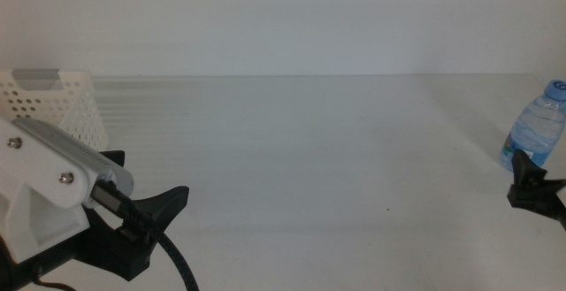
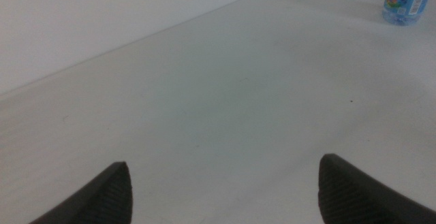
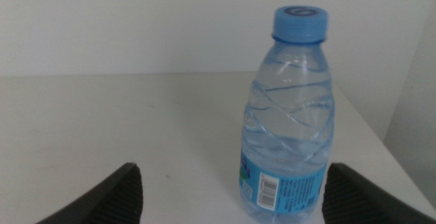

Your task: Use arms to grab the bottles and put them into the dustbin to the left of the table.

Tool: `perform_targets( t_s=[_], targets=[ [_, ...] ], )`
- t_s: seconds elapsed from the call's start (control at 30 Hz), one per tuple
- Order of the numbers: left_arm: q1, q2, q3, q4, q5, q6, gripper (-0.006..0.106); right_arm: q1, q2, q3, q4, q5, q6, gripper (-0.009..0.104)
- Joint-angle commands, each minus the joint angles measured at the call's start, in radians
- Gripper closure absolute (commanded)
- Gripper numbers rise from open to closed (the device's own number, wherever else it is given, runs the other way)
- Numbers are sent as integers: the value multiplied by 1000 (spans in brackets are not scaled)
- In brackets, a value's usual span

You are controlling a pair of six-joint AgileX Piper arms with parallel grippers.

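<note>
**Bottle ahead of the right jaws**

Clear plastic blue-capped water bottle stands upright on the white desk, just ahead of the right gripper, jaws wide and empty. Left gripper waits agape beside the white perforated dustbin. Grasp and drop remain, apparently.

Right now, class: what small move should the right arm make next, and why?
Probably ease the right gripper forward around the water bottle, then close. The bottle stands upright between the open jaws but is not yet gripped. The left gripper waits open near the dustbin.
</note>
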State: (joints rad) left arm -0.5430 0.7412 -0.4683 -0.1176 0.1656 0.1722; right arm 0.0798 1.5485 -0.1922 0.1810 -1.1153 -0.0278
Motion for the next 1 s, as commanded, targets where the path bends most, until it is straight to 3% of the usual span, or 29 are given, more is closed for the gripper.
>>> perform_targets(
  t_s=[0.0, 0.4, 0.63, 0.83, 0.97],
  targets=[
    [-5, -5, -30, -13, -75, -15, 10, -4, 0, -51, 7, -39, -55, 0],
    [-5, -5, -30, -13, -75, -15, 10, -7, 146, -240, 142, -2, -167, 0],
    [-5, -5, -30, -13, -75, -15, 10, -73, 223, -322, 145, 49, -167, 0],
    [-5, -5, -30, -13, -75, -15, 10, -84, 289, -410, 75, 78, -162, 0],
    [-5, -5, -30, -13, -75, -15, 10, -84, 331, -453, 98, 70, -161, 0]
  ],
)
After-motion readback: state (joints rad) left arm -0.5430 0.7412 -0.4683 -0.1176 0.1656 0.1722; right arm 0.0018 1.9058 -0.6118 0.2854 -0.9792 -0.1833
